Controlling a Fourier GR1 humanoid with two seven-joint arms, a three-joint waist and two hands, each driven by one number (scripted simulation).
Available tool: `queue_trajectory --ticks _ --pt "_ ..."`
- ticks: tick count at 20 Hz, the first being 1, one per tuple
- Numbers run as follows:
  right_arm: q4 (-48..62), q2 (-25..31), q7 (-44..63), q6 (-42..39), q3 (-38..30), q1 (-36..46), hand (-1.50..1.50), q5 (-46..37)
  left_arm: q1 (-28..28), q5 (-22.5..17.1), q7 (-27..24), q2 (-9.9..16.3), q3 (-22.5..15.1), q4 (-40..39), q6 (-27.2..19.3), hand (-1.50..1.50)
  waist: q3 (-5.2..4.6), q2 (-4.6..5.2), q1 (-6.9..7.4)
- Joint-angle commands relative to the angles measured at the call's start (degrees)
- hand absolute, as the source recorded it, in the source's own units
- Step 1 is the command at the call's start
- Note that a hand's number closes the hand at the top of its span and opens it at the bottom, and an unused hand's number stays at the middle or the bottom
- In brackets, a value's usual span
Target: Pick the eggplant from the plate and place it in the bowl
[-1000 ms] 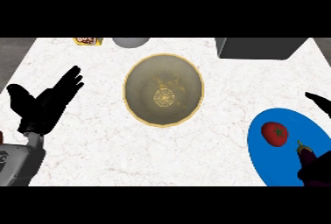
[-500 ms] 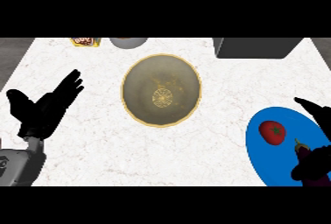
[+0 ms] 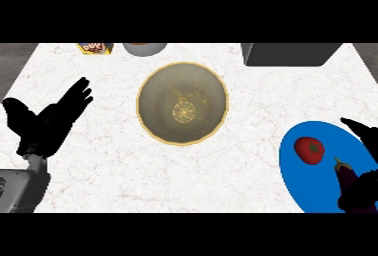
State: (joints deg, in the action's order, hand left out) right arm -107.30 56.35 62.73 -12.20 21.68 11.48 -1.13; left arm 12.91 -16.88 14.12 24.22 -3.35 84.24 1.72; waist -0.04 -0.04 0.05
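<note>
- Eggplant [image 3: 345,171]: dark purple, lies on the right side of the blue plate [image 3: 310,192], near right corner of the counter [image 3: 103,165]; lower end hidden under the right hand [image 3: 360,192].
- Handling, judged: light, fairly stiff, smooth skin likely slippery; best taken round the thick middle, not the stem.
- Right hand: over the plate's near right part, at the eggplant; whether the fingers have closed round it, cannot tell.
- Left hand [image 3: 46,122]: resting open at the left edge, fingers up, holds nothing.
- Plate also holds a red tomato [image 3: 310,149], just left of the eggplant.
- Bowl [image 3: 182,103]: gold-rimmed, far centre, nothing in it.
</note>
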Motion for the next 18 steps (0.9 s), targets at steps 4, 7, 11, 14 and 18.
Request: queue_trajectory --ticks 4,7,11,14,18 --pt "6.29 -3.70 6.47 -4.84 0.33 3.93 -1.50 -1.90 1.03 1.89 1.04 -1.06 0.17 0.95 0.19 0.00 0.01 0.11 0.38" --pt "7.73 -6.15 4.92 -2.50 1.99 1.45 -1.50 -5.12 -3.35 1.71 -0.75 -0.90 0.86 2.79 1.60 0.00 0.02 0.02 0.53" --pt "10.19 -5.34 -0.64 -5.06 -1.52 -1.26 -1.50 -4.49 -0.95 0.44 1.33 -0.31 3.34 2.21 3.21 0.00 0.04 -0.02 -0.05" --pt "10.44 -10.34 3.51 -4.06 1.08 0.85 -1.50 -6.52 -0.94 2.53 -1.04 -1.97 2.69 -0.69 3.14 0.00 0.01 0.07 0.06" --pt "12.05 -9.29 0.13 -5.78 -2.06 -1.69 -1.50 -7.90 -0.75 2.98 -1.37 -2.36 3.84 -1.02 4.08 0.00 0.02 0.02 -0.18"
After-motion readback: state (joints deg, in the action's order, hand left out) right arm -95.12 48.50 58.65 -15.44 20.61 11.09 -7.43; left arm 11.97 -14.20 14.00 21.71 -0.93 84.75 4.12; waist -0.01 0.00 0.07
